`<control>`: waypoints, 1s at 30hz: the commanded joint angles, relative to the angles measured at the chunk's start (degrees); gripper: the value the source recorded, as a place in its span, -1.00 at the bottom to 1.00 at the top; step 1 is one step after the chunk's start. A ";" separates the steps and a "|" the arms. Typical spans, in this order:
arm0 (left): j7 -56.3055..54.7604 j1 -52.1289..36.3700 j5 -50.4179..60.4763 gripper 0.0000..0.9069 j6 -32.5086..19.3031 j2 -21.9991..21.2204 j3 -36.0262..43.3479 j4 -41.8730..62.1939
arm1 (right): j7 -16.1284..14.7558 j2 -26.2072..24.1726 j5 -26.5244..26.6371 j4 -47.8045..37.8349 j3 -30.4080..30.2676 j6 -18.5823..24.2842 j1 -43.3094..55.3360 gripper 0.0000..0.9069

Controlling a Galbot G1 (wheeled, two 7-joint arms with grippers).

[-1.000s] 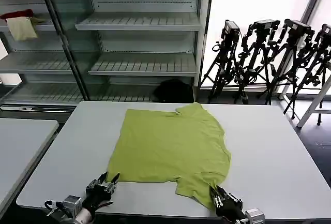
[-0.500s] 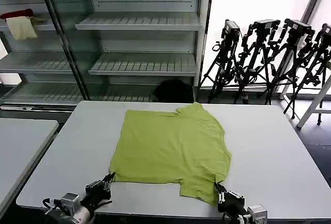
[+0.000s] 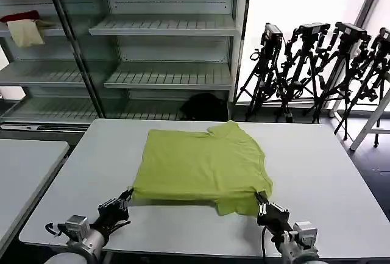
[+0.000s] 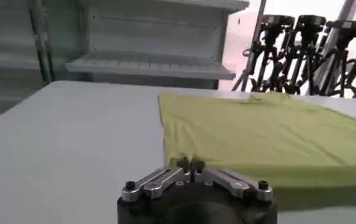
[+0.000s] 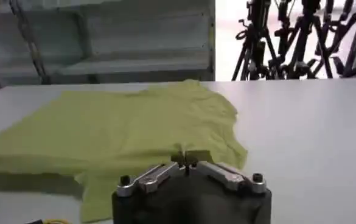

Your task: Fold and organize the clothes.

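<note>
Since a moment ago the near side edge of the T-shirt has come up off the desk and is travelling toward the far side, so the shirt is looking shorter and a shadow is showing under its front edge. Both claws are pinching that edge: the left claw is clamped on the T-shirt's near left corner, the right claw on its near right corner by the sleeve, fingers closed right down on the fabric. Holding both corners level is probably what is keeping the edge straight while the near part is being carried over for the fold. The rest of the T-shirt is lying flat in the middle of the desk.
</note>
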 commanded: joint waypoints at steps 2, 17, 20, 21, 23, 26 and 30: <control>-0.29 -6.47 1.31 -1.00 0.13 -0.12 1.84 4.86 | -0.08 1.24 -0.40 -4.52 0.30 0.04 7.21 -1.00; -0.17 -11.14 5.33 -0.96 0.05 -0.69 4.00 11.36 | -2.50 2.67 -3.79 -14.20 -1.34 0.07 13.09 -1.00; -0.09 -11.74 6.07 -0.84 0.02 -0.70 4.20 11.73 | -2.57 2.76 -4.08 -14.88 -1.34 0.08 13.38 -0.80; -0.09 -11.83 6.09 -0.69 0.03 -0.71 4.23 11.89 | -2.64 2.78 -4.10 -14.94 -1.32 0.09 13.42 -0.49; -0.04 -12.29 6.51 1.00 0.02 -0.59 4.40 12.14 | -2.66 2.84 -4.20 -15.07 -1.36 0.10 13.50 1.00; -0.01 -12.75 6.88 1.00 0.01 -0.52 4.56 12.43 | -2.55 3.08 -4.88 -15.51 -1.40 0.11 13.70 1.00; -0.28 -13.28 7.19 1.00 -0.63 -0.60 4.62 12.65 | -2.20 3.67 -5.34 -16.27 -1.30 0.17 14.10 1.00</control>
